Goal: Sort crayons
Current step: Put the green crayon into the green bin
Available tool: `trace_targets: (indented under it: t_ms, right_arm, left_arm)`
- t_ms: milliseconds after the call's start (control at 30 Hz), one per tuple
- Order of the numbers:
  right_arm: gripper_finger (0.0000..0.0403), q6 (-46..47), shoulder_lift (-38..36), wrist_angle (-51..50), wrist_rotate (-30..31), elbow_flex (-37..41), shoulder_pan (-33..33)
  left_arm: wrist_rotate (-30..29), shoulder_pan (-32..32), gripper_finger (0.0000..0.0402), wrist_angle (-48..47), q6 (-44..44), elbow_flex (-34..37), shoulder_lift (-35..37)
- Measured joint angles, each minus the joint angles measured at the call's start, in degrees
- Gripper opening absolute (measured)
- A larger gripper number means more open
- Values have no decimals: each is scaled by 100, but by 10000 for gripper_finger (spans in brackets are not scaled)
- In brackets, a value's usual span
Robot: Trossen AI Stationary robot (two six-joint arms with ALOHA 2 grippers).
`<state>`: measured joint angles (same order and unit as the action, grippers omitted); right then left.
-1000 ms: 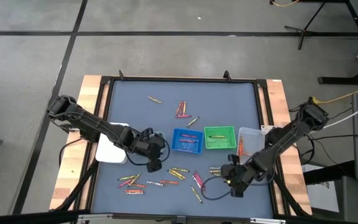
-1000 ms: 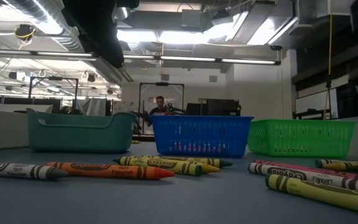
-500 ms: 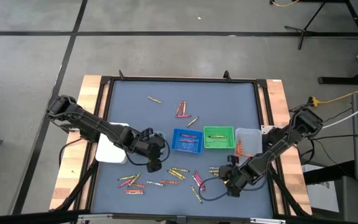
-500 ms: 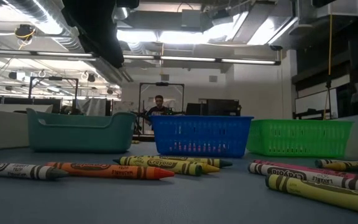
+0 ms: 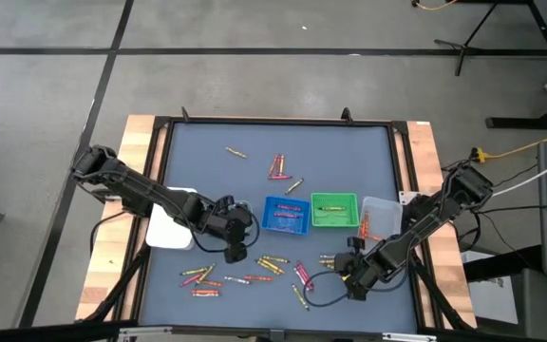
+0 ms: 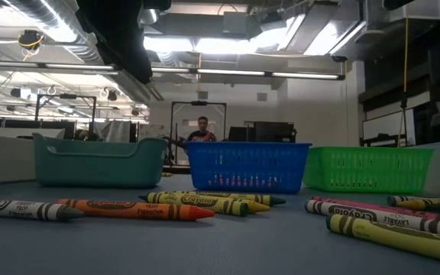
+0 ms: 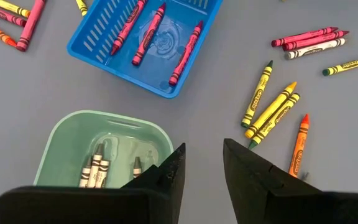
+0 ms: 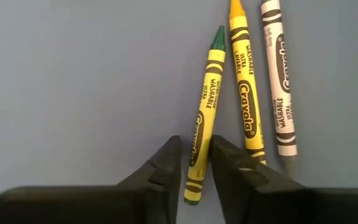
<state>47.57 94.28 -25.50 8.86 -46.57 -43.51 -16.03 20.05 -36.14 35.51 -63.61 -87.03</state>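
Observation:
Many crayons lie loose on the grey-blue table, most near the front (image 5: 273,263) (image 5: 202,278), some farther back (image 5: 276,167). My right gripper (image 5: 338,268) (image 8: 196,144) points down at the table front right. Its fingers are narrowly open and stand on either side of the blunt end of a yellow-wrapped, green-tipped crayon (image 8: 205,106), which lies flat. A yellow crayon (image 8: 244,93) and a white-wrapped one (image 8: 279,81) lie beside it. My left gripper (image 5: 235,249) (image 7: 202,163) is open and empty above the table, next to the teal tray (image 7: 104,134).
The teal tray holds a few grey-white crayons (image 7: 98,169). The blue tray (image 7: 92,53) holds three red-pink ones. A green tray (image 5: 334,198), a clear tray (image 5: 384,203) and a white tray (image 5: 162,231) stand in the same row. A person (image 6: 202,131) shows far behind.
My right gripper has gone down a little toward the table, then stayed still over the yellow-wrapped crayon. My left arm has kept still.

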Motion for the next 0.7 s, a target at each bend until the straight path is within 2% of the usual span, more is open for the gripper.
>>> trace_targets:
  t_ms: [167, 300, 533, 700]
  right_arm:
    - [28, -2, 4, 8, -7, 2, 0]
    - [9, -2, 4, 3, -62, 2, 2]
    - [27, -25, 17, -110, -281, -139, 11]
    - [31, -282, 38, -340, -503, -536, -3]
  left_arm:
    - [1, 0, 92, 0, 0, 1, 0]
    - [0, 0, 92, 0, 0, 0, -1]
    - [0, 0, 92, 0, -7, 0, -1]
    - [1, 0, 92, 2, -7, 0, 1]
